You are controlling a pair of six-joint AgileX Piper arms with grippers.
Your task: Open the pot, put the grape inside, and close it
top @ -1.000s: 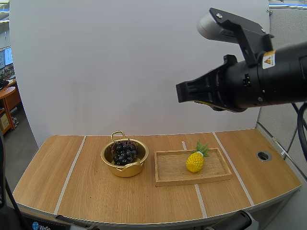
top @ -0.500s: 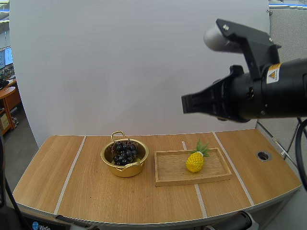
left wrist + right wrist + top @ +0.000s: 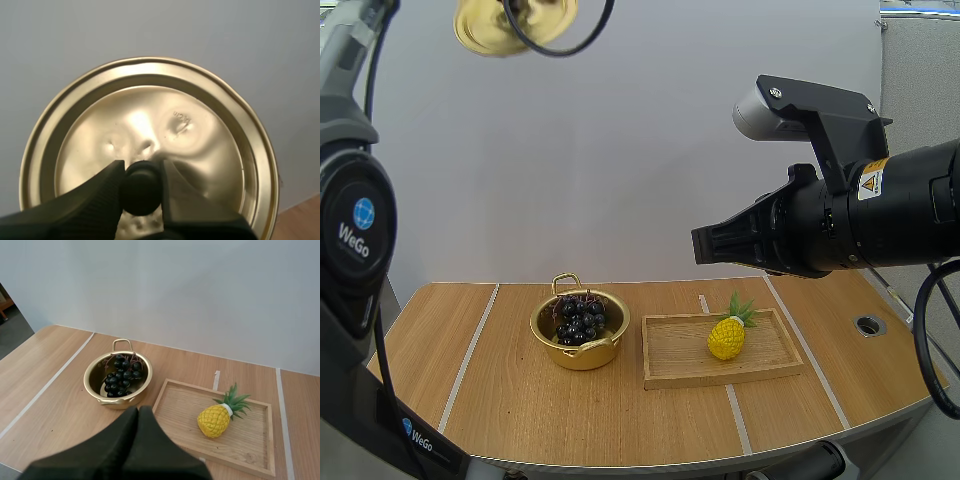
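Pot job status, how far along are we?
Done: the pot stands open with the grapes inside it. In hand: the left gripper pinches the lid by its black knob, high above the table. Left: lower the lid onto the pot and release. The right gripper is shut on nothing, raised over the table.

On the tabletop [image 3: 520,410], the pot [image 3: 582,352] sits just left of the tray [image 3: 675,355]. Grapes [image 3: 580,318] lie in the pot, a pineapple [image 3: 725,338] on the tray. The lid [image 3: 485,35] hangs high above.
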